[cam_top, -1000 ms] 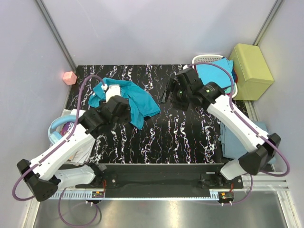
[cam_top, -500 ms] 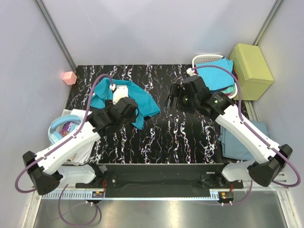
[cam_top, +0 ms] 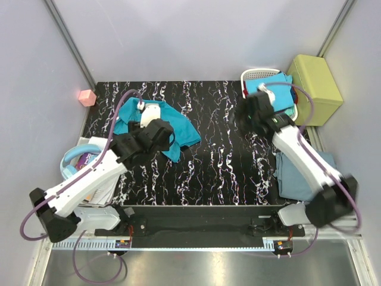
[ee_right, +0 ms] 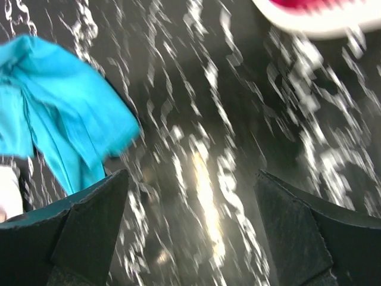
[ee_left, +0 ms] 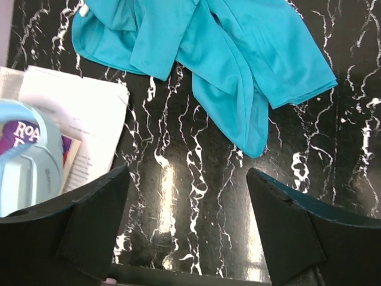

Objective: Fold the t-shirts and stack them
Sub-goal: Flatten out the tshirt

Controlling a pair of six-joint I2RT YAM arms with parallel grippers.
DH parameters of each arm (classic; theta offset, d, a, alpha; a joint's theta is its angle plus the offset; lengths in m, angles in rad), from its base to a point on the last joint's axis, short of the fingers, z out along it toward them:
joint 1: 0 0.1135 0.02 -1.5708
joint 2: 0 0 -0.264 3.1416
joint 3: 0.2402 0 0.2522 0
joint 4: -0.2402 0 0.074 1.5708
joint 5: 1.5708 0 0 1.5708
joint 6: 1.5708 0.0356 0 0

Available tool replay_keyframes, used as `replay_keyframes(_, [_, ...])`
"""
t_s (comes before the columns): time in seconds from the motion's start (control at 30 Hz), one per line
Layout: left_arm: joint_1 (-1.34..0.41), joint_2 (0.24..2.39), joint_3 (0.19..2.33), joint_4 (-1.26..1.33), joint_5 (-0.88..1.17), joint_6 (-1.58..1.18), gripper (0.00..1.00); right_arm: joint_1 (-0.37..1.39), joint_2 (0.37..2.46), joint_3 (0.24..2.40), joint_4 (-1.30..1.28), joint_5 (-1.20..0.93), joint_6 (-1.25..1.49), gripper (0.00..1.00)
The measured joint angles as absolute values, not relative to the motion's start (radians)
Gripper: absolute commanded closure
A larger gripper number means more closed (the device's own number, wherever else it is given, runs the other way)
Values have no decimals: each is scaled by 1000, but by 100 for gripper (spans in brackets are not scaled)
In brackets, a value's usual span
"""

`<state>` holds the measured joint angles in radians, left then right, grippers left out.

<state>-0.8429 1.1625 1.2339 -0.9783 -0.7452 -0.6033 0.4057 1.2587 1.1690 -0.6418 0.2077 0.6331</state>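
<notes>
The left claw [ee_left: 187, 179] stands wide over the black marbled table [cam_top: 214, 173], with nothing between its fingers. Just ahead of it lies the large teal t-shirt [ee_left: 208, 47], crumpled in loose folds on the table. The shirt's nearest hanging tip is close in front of the claw's opening but clear of both fingers. To this claw's left, white printed papers [ee_left: 77, 113] and pale blue headphones [ee_left: 24, 161] sit at the table's edge.

The right claw [ee_right: 190, 179] is also spread wide and holds nothing; its view is blurred. Bare table lies beneath it. The same teal t-shirt shows ahead and to its left, well apart from it. Ahead and to its right is the rim of the white slatted basket [ee_right: 315, 21], with red cloth [ee_right: 309, 3] inside.

From above, a bright blue t-shirt [cam_top: 274, 83] tops the basket. A grey-blue t-shirt [cam_top: 289, 179] lies flat at the table's right edge, behind the right claw. A yellow-green padded box [cam_top: 314, 80] sits just beside the basket. A pink cube [cam_top: 87, 97] rests past the far left corner, well away from the left claw.
</notes>
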Motion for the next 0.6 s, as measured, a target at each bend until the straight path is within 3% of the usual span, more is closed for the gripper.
replay_keyframes(0.13, [-796,1226,1289,-944,-745,-557,11,406,1573,1407,-598,197,583,6])
replay_keyframes(0.3, [-587,1248,1292,-858,-629,-534,13,406,1808,1546,-611,191,538,11])
replay_keyframes(0.6, [-515,1410,1303,-830,-533,-545,15,470,1896,1604,-573,192,545,24])
